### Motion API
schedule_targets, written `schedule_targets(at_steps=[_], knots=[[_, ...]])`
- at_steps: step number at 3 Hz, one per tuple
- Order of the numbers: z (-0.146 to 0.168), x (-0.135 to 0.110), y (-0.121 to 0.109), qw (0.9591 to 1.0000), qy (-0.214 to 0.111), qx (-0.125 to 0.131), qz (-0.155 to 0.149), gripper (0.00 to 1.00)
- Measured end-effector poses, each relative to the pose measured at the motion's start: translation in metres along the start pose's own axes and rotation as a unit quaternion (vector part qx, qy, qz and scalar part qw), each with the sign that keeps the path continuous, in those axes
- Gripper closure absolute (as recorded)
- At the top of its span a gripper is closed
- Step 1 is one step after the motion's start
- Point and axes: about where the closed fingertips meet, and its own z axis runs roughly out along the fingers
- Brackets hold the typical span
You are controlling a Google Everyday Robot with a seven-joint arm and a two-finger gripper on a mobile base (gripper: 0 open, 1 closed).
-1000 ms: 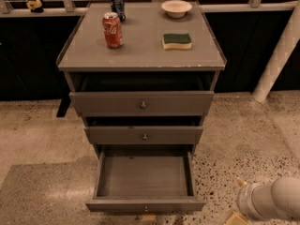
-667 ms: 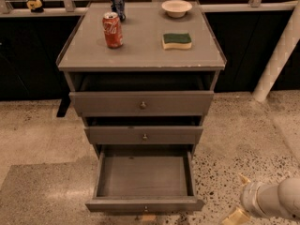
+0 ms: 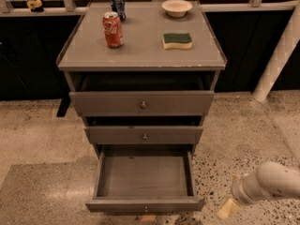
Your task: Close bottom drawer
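The bottom drawer of the grey cabinet is pulled far out, and its bare grey inside shows. Its flat front faces me, with a small round knob near the lower edge of the view. My gripper is at the end of the white arm at the lower right. It hangs over the floor to the right of the drawer front, apart from it and holding nothing that I can see.
The middle drawer and top drawer stand slightly out. On the cabinet top are a red can, a blue can, a bowl and a sponge. A white pipe slants at the right.
The arm has come down a little at the lower right and its tip reaches slightly further left. The bottom drawer has not moved.
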Motion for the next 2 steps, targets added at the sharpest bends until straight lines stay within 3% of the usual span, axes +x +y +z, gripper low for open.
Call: schedule_targets(at_steps=[1, 2], knots=[[0.0437, -0.0057, -0.0213, 0.9975, 0.04, -0.043, 0.039, 0.0], [0.0437, -0.0056, -0.0212, 0.9975, 0.04, -0.043, 0.04, 0.0]])
